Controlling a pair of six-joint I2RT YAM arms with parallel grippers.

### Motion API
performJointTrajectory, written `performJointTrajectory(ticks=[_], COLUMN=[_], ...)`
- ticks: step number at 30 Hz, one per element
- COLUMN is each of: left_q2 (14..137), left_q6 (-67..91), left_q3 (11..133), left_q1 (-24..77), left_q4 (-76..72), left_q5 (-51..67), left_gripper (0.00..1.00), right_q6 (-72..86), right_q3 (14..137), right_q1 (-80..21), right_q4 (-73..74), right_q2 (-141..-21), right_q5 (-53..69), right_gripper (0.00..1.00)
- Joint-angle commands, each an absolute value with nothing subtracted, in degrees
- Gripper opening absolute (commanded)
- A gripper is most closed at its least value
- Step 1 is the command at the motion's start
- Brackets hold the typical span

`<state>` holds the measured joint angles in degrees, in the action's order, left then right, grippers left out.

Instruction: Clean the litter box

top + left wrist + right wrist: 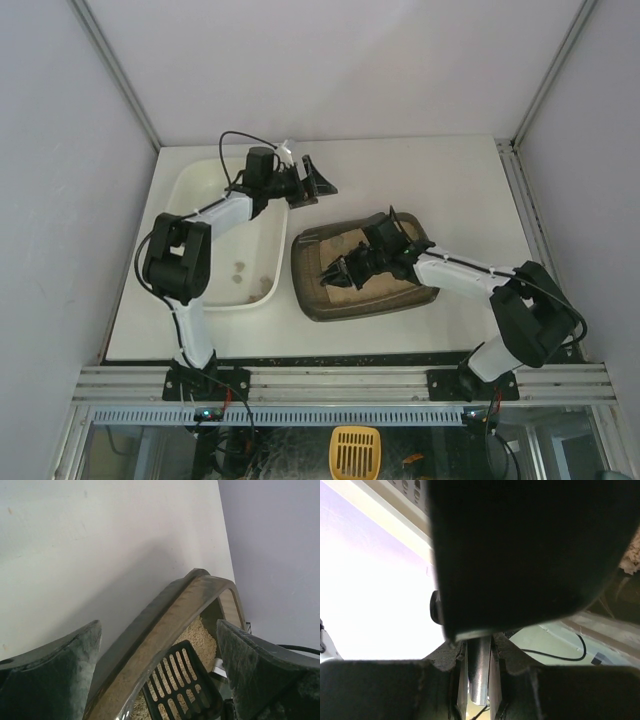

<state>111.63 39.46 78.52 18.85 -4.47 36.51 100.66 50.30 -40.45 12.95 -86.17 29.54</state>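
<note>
While two robot arms work over one white desk (pixel 440 190), two trays sit side by side on it. At far left lies the larger glossy white tray (pixel 180 190), with at least two small brown lumps (pixel 239 267) on its floor near its front end. One left arm (pixel 190 250) rises across that tray, and the left fingers (pixel 318 178) hang spread wide and released beyond the tray's far right corner, gripping nothing. In the left wrist view both fingertips (pixel 55 680) frame the rim of the second tray from above, apart from it.

That second tray, the litter box (pixel 400 300), a dark grey-brown rounded rectangle with a thick rim, rests at the middle of the desk, just beside the white tray's right wall. Beige sandy litter (pixel 202 635) covers its floor. One black slotted scoop (pixel 180 685) sits inside it, over the litter at the left half of the box.

The right fingers (pixel 345 270) are clenched on the scoop's handle (pixel 480 675), a single metal shank pinched between them in the right wrist view. One right arm (pixel 470 275) stretches in from the desk's right front corner, crossing the litter box's right rim.

Below the near rail, between the two arm bases, one yellow slotted object (pixel 355 452) shows.
</note>
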Motion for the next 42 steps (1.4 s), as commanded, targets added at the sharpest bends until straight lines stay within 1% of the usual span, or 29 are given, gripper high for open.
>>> performJointTrajectory(ticks=[1, 6, 11, 19, 25, 28, 35, 42], left_q2=[109.6, 109.4, 108.8, 107.5, 107.0, 106.6, 105.9, 105.9], left_q6=[42.7, 42.7, 42.6, 40.3, 39.6, 39.1, 36.9, 35.8], left_q3=[76.9, 76.1, 75.2, 73.8, 72.8, 72.1, 70.5, 69.7], left_q1=[17.3, 16.9, 16.8, 16.6, 16.6, 16.6, 16.5, 16.5], left_q4=[-8.6, -8.5, -8.5, -7.1, -6.3, -6.2, -5.2, -4.4], left_q5=[40.6, 41.3, 41.1, 40.8, 40.8, 40.7, 40.6, 40.5], left_gripper=[1.00, 1.00, 1.00, 1.00, 1.00, 1.00, 1.00, 1.00], right_q6=[103.0, 103.8, 100.8, 99.3, 97.8, 97.1, 93.7, 83.7], right_q3=[51.1, 51.0, 50.2, 39.8, 36.0, 34.5, 32.1, 31.9], right_q1=[-40.0, -40.0, -39.7, -39.2, -39.4, -39.6, -39.3, -37.9], right_q4=[5.0, -0.3, -3.6, -23.8, -39.1, -42.9, -45.1, -36.4], right_q2=[-88.9, -92.2, -93.4, -93.4, -98.2, -100.7, -102.5, -99.1], right_q5=[30.8, 31.6, 29.7, 27.1, 31.4, 33.4, 35.9, 38.7], right_gripper=[0.00, 0.00, 0.00, 0.00, 0.00, 0.00, 0.00, 0.00])
